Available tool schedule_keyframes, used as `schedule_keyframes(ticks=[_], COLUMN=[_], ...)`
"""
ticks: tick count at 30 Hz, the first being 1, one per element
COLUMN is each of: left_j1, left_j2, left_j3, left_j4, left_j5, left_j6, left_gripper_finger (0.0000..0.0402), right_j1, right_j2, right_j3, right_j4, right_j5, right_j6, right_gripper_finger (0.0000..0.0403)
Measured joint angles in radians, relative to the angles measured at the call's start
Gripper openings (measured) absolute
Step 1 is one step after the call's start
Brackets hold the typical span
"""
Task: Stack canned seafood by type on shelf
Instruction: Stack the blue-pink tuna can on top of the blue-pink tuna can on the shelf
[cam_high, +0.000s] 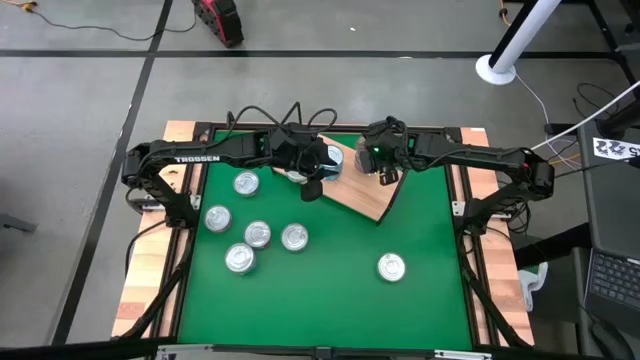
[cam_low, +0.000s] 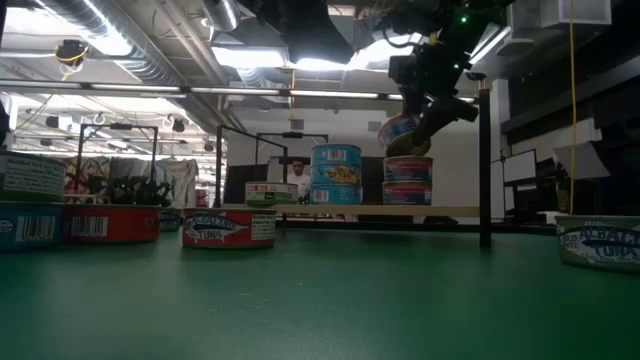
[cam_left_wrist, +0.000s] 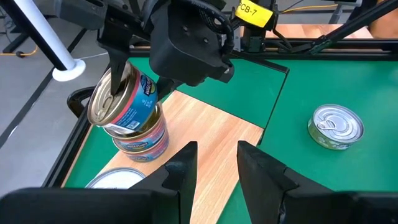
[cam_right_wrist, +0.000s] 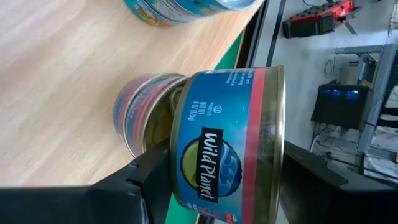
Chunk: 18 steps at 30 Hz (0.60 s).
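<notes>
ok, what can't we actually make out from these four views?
- High view: the shelf's stacks are hidden under both arms; no count from there.
- Low view: whether the tilted tin in the right claw touches the pink-banded stack is unclear, dark against ceiling lights.
- Right wrist view: the held tin fills the frame, label cut off below.
- Left wrist view: the open, empty left claw partly hides a silver lid.

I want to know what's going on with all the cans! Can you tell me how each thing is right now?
Right gripper: shut on a tilted can.
Held can: tipped, hanging just above the pink stack.
Pink stack: upright on the shelf.
Blue stack: upright on the shelf.
Shelf: raised above the table.
Left gripper: open, empty, over the shelf.
Loose cans: lying flat on the green mat.
</notes>
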<state>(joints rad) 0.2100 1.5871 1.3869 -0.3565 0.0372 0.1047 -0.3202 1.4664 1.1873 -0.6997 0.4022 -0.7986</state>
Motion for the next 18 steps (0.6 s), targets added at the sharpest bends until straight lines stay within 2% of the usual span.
schedule_keyframes(ticks=[11,18], left_j1=[-0.003,-0.024], left_j2=[0.000,-0.042], left_j3=[0.000,0.000], left_j4=[0.000,-0.022], left_j5=[0.001,0.003], left_j6=[-0.032,0.025], left_gripper_finger=[0.0109,0.0109], right_j1=[0.000,0.000], right_j2=[0.020,0.064], right_j3=[0.001,0.002], right_j4=[0.007,0.018], right_j5=[0.036,0.154], right_j6=[0.008,0.009], right_gripper_finger=[0.0234,0.0234])
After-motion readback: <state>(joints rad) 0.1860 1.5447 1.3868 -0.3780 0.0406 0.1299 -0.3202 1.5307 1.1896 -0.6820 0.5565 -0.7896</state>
